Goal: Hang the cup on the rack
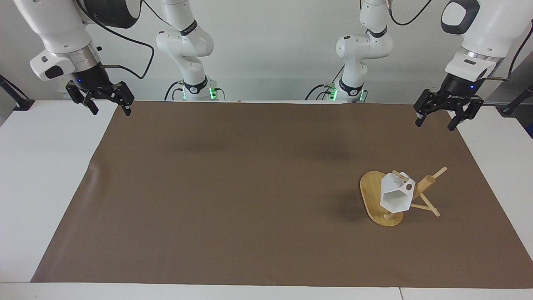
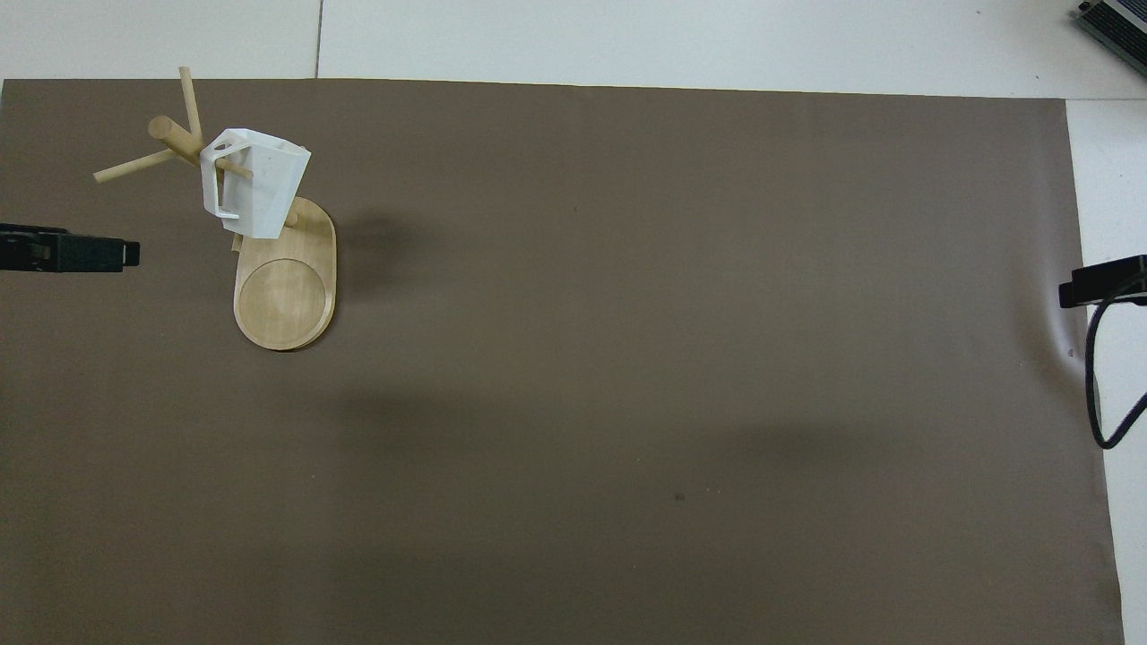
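The white faceted cup (image 1: 394,196) hangs by its handle on a thin peg of the bamboo rack (image 1: 370,192), tilted, with its open mouth turned away from the robots. It also shows in the overhead view (image 2: 257,182), over the rack's oval base (image 2: 285,300). The rack stands toward the left arm's end of the table. My left gripper (image 1: 434,123) is open and empty, raised high over the mat's edge, well apart from the cup. Only its tip shows in the overhead view (image 2: 90,253). My right gripper (image 1: 111,111) is open and empty and waits over the mat's side edge at the right arm's end.
A brown mat (image 1: 250,187) covers most of the white table (image 1: 46,166). A black cable (image 2: 1098,385) loops by the right gripper (image 2: 1102,282) at the mat's edge.
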Controlling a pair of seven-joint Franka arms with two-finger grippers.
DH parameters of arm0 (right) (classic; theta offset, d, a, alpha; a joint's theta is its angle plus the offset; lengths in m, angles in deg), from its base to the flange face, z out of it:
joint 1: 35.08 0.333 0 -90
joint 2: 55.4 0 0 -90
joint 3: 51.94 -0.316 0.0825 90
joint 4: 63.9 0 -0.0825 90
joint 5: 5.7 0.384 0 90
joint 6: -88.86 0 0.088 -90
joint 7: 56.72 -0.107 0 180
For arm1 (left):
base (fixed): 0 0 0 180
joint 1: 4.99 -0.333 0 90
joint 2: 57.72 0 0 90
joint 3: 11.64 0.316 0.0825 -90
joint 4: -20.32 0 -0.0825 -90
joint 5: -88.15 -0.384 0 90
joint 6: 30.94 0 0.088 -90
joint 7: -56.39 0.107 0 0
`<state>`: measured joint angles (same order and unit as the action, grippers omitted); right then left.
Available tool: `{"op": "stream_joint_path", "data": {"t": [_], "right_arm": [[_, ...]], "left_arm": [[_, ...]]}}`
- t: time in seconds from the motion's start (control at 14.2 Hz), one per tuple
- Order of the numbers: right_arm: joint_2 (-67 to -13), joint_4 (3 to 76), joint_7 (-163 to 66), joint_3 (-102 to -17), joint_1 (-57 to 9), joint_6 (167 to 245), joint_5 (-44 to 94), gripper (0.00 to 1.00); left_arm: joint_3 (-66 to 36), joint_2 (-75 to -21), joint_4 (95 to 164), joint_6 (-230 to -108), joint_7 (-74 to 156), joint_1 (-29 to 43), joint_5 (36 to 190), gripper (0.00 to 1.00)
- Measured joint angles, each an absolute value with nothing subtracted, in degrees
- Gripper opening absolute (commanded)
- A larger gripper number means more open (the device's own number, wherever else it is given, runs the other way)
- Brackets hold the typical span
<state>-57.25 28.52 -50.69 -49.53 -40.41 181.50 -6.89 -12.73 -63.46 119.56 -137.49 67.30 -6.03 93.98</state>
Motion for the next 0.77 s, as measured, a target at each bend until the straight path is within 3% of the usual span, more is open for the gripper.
{"op": "stream_joint_path", "data": {"t": [0.77], "right_arm": [[-57.3, 28.5, -50.7, -49.5, -40.4, 181.5, -6.9, 1.0]], "left_arm": [[-13.1, -61.9, 113.6, -126.0, 66.6, -5.8, 91.6, 1.0]]}}
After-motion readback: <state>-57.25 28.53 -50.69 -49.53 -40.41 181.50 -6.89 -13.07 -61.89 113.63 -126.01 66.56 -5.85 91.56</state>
